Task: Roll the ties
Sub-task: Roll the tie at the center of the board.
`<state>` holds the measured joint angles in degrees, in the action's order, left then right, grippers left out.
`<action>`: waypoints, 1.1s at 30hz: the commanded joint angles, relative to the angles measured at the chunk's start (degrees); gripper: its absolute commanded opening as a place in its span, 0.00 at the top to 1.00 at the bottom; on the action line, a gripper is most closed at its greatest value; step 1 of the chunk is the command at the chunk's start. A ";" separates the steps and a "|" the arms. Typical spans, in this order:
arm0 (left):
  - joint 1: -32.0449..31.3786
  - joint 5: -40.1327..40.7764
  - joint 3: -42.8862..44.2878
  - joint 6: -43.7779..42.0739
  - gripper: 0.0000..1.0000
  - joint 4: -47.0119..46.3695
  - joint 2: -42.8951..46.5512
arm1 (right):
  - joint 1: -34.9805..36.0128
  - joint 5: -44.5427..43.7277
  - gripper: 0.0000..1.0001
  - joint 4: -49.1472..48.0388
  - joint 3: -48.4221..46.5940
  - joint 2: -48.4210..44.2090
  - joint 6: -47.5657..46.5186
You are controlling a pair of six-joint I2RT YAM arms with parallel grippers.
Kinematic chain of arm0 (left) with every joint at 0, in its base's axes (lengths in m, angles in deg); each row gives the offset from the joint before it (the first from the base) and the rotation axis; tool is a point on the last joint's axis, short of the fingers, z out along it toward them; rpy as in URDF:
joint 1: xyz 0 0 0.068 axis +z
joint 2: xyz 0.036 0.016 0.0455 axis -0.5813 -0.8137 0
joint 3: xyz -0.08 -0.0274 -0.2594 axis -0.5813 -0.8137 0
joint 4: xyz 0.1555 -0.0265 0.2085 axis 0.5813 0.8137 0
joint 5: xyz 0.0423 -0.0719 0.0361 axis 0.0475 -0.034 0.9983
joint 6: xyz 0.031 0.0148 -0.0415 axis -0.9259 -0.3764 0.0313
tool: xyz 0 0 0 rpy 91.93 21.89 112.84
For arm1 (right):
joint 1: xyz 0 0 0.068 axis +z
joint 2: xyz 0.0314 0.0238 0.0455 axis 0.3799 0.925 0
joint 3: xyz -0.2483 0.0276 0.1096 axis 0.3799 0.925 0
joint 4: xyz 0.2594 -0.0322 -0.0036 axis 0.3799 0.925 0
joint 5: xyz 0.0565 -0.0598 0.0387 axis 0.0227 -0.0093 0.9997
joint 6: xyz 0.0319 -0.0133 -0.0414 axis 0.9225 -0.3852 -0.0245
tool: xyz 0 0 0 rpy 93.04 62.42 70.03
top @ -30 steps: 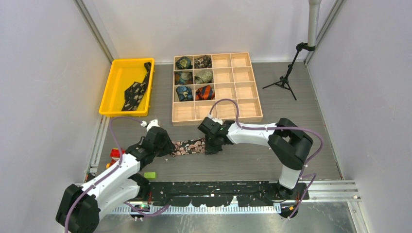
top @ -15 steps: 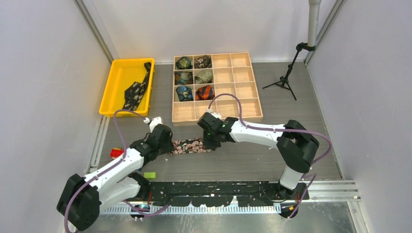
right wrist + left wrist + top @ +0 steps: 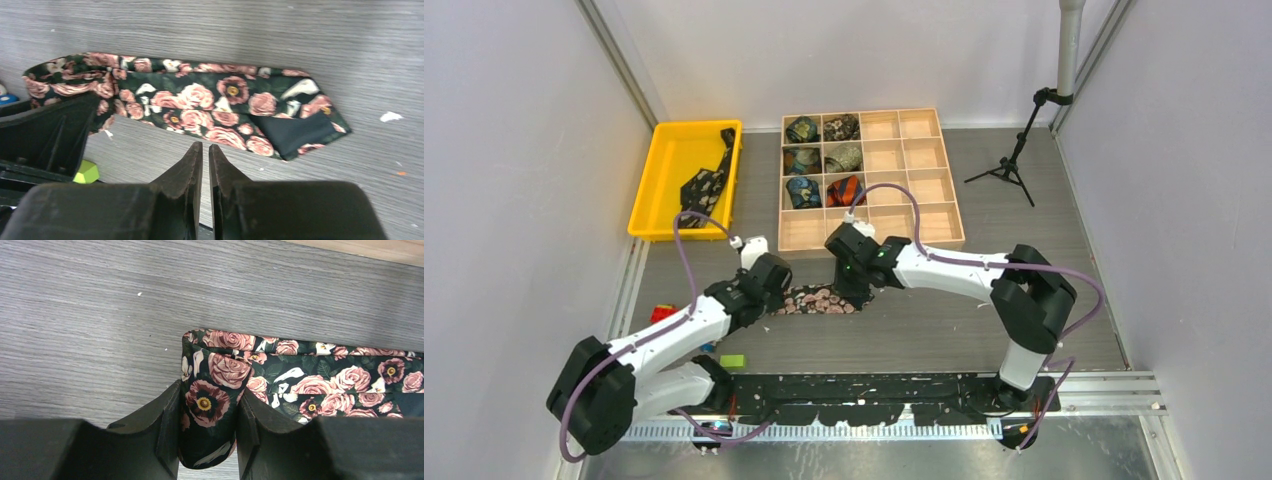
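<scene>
Grey wood-grain counter [image 3: 944, 320], white walls round it. Floral tie [image 3: 819, 300] lies on the counter just in front of the near edge of the wooden tray [image 3: 914, 215], stretched left-right btwn the two arms.

Left tool [image 3: 209, 415] is clamped on the tie's left end. That end is folded up into a small loop, pinched btwn both fingers [image 3: 167, 412], and the rest of the tie runs flat off to the right.

Right tool [image 3: 205, 150] is over the other end, fingers nearly together w/ only a thin gap and nothing btwn them. Tips sit just beside the tie's near edge. Can't tell if they touch the counter. The wide pointed end of the floral tie [image 3: 200, 107] is flat, w/ a dark lining patch showing at the tip.

Tray holds six rolled ties [image 3: 803, 129] in its two left columns, top three rows, one per compartment.

Yellow bin [image 3: 669, 170] is far left w/ a dark tie [image 3: 704, 185] unrolled inside, upper end draped at the far rim.

Also there: black tripod [image 3: 1007, 165] far right, small green block [image 3: 733, 361] near the left arm base, red item [image 3: 662, 313] at the counter's left edge.
</scene>
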<state>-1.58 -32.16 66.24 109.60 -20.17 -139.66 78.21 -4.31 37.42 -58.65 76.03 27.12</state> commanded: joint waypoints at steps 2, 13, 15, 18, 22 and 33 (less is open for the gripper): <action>-3.30 7.53 3.47 -0.95 0.76 0.63 -3.56 | -2.34 -4.95 0.85 2.42 3.91 -8.29 1.34; -13.91 19.09 12.72 0.88 0.77 8.01 -18.63 | -6.90 -7.11 0.85 6.22 10.65 -21.54 1.82; -15.85 21.10 14.56 1.13 0.78 9.77 -21.84 | -7.06 -7.47 0.84 6.73 11.08 -23.05 1.86; -17.84 22.92 17.13 2.08 0.79 11.61 -26.40 | -7.27 -7.54 0.84 6.98 11.67 -24.89 2.00; -19.60 24.37 19.70 3.18 0.79 12.81 -31.23 | -7.41 -7.68 0.84 7.92 11.83 -26.33 1.99; -22.18 24.71 24.05 4.91 0.64 15.52 -36.15 | -7.48 -7.84 0.84 8.34 12.45 -29.00 2.45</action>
<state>-22.87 -6.77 88.69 111.77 -4.26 -175.11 70.95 -10.43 45.59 -46.04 49.10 28.78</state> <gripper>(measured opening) 0.383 0.156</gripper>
